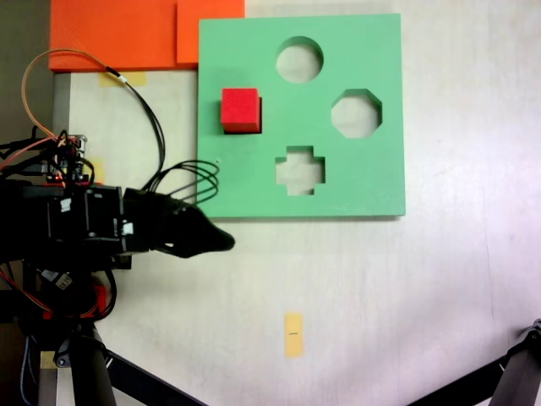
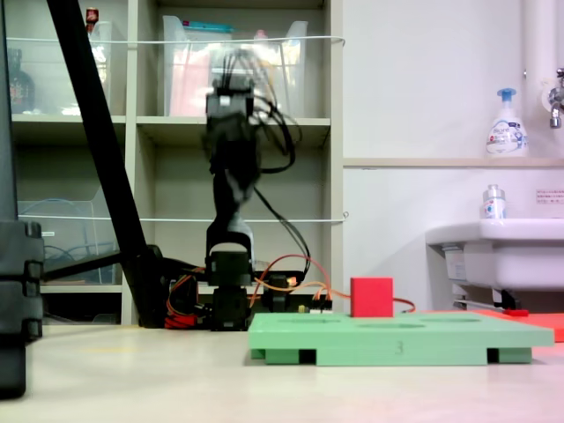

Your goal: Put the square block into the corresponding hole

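The square block [image 1: 240, 108] is a bright red cube standing at the left side of the green foam board [image 1: 355, 182], over the spot of the corresponding hole, which it covers. From the side, the block [image 2: 372, 297] rises a full cube's height above the board's top [image 2: 397, 339]; how deep it sits cannot be told. My gripper [image 1: 225, 241] is a single dark pointed tip off the board's lower left corner, apart from the block and holding nothing. In the side-on fixed view the arm [image 2: 231, 176] stands folded upright and blurred behind the board.
The board also has a round cut-out [image 1: 299, 59], an octagonal one [image 1: 356, 113] and a cross-shaped one [image 1: 300, 170]. Orange foam sheets [image 1: 127, 34] lie at the top left. A yellow paper tag [image 1: 293, 334] lies on the table below. Black stand legs [image 1: 127, 376] cross the lower left corner.
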{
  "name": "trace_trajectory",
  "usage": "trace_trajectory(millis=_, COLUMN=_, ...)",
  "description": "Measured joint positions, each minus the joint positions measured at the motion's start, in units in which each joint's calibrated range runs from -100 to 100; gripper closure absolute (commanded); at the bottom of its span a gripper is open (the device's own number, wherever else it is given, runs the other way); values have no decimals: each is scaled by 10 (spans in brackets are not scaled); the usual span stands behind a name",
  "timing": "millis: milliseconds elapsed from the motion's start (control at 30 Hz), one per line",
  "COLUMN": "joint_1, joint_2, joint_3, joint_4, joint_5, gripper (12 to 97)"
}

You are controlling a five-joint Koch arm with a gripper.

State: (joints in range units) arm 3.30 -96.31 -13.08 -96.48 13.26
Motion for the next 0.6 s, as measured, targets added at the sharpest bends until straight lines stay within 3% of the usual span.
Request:
trace_trajectory(millis=167, joint_1=1, joint_2=-31, joint_3=-138, joint_4=60, joint_5=-92, gripper=548)
trace_trajectory(millis=367, joint_1=0, joint_2=-30, joint_3=-257, joint_4=163, joint_5=-99, gripper=548)
trace_trajectory(millis=600, joint_1=-16, joint_2=-30, joint_3=-381, joint_4=413, joint_5=-108, gripper=548)
